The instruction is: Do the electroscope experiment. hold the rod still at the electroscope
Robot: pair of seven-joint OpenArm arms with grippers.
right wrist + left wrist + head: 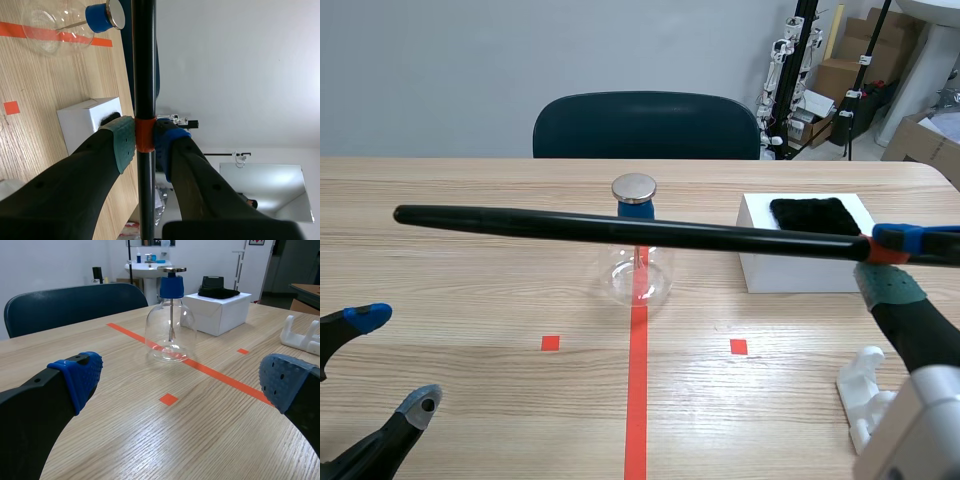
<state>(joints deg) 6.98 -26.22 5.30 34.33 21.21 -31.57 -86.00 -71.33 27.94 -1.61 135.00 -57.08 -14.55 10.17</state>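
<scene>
The electroscope (639, 262) is a clear glass flask with a blue stopper and a round metal disc on top; it stands on the red centre tape line. It also shows ahead of the left gripper (170, 315) and in the right wrist view (65, 27). A long black rod (620, 229) with an orange band is held up above the table, passing in front of the flask just below the disc. My right gripper (885, 250) is shut on the rod (144, 75) at the orange band. My left gripper (390, 365) stands open near the table's front left, holding nothing.
A white box (800, 262) with a black cloth (812, 215) on top stands right of the flask. A white plastic stand (868, 390) sits at the front right. A dark chair (645, 125) stands behind the table.
</scene>
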